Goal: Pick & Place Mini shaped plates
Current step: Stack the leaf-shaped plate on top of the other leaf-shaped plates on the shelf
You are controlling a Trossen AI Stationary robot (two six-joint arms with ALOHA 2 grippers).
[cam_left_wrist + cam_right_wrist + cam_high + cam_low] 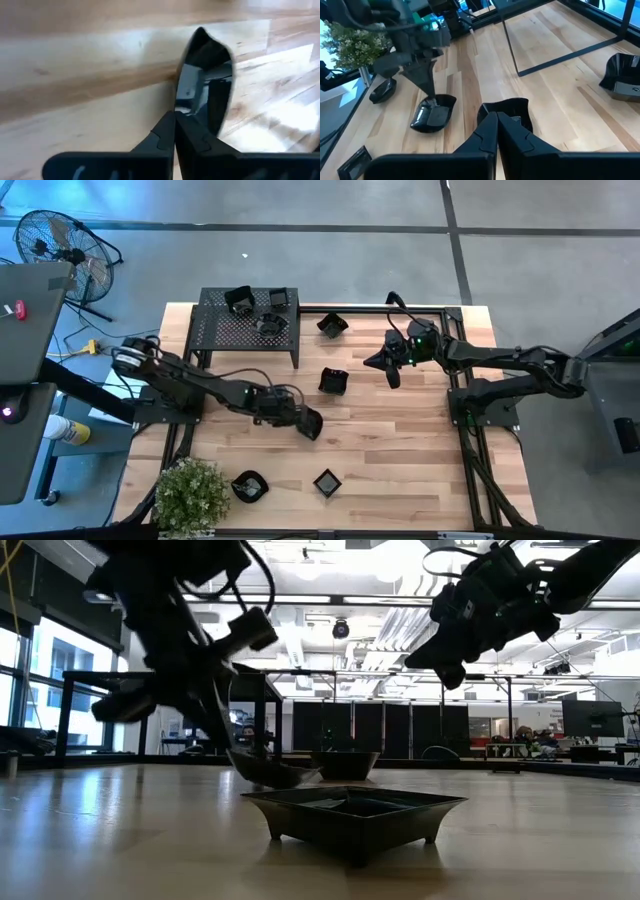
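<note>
While the left gripper (pixel 300 418) sits low over the middle of the wooden table (pixel 400 460), its fingers are pinched on the rim of a glossy black plate (pixel 311 423); the left wrist view shows that held plate (pixel 205 85) tilted on edge, its lower part hidden behind the closed fingertips. The right gripper (pixel 385 362) hangs above the table's back right; its fingers (pixel 490 135) meet with nothing between them, and they cut off part of a plate (pixel 512 112) lying below. Other mini plates: one by the centre (pixel 333 380), one near the back edge (pixel 332 325), a square one (pixel 327 482) and a round one (pixel 249 485) at the front, beside a potted plant (pixel 190 495). Three more sit apart on the perforated shelf (pixel 215 335); their shapes are hard to make out. In the low view both arms are dark silhouettes, only the square dish (pixel 355 810) reading clearly.
</note>
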